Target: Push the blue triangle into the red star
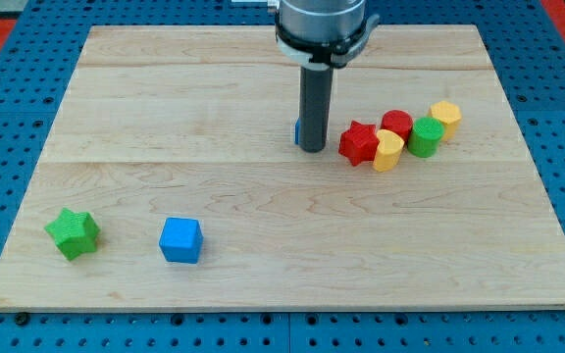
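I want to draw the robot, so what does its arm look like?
Draw a fat round silvery-grey cylinder at the view's top, with a black band and a thin white ring round its bottom edge. Below it hangs my tool, a straight dark grey rod, smooth and plain, a bit lighter down one side. It ends at my tip. No cables or markings show.

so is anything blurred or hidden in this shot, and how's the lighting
Camera view: lighting is even and soft, with no glare on the wooden board and only faint shadows under the blocks. The blue cube and red star are sharp. My tip hides most of the blue triangle, only a sliver showing at the rod's left. The arm's top is cropped.
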